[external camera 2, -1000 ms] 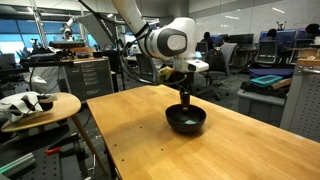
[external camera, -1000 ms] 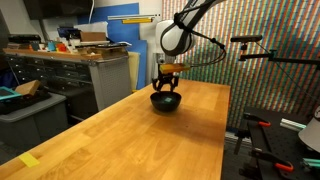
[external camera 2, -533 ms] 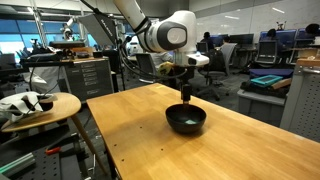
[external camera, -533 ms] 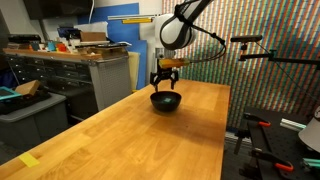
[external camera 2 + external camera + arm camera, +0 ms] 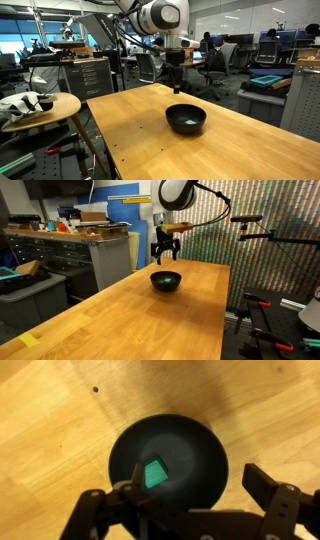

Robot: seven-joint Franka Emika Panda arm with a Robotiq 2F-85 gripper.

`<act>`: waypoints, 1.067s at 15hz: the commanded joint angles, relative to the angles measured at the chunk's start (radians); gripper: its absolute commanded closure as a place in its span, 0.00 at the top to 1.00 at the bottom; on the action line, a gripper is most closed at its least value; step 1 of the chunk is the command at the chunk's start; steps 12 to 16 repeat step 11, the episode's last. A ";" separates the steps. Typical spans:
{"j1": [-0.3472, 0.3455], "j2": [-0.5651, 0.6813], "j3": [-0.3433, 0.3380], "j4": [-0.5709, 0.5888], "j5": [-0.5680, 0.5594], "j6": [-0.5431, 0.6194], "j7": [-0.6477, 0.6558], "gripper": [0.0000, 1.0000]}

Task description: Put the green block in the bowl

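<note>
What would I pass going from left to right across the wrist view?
Small dark spot in the wood → black bowl, with the green block lying inside it → tool finger at the picture's right. The other finger overlaps the spot and bowl, so it is left out.

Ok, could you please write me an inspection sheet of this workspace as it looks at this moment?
Surface: wooden table, flat, light wood.
Job's things: green block lies inside the black bowl; the bowl stands on the table.
Clutter: flat yellow piece at one table corner.
Grippers: gripper hangs above the bowl, open, holding nothing.
Cables: black cable loops off the arm, above the table.
Surroundings: drawer cabinet; round side table; office desks behind.
</note>
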 commanded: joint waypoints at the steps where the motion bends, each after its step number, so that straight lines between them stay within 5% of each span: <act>1: 0.004 -0.113 0.010 -0.015 -0.059 -0.110 -0.047 1.00; 4: -0.009 -0.190 0.032 -0.017 -0.044 -0.156 -0.096 1.00; 5: -0.011 -0.121 0.030 0.001 -0.047 -0.117 -0.057 1.00; 16: -0.014 -0.172 0.039 -0.010 -0.047 -0.144 -0.075 1.00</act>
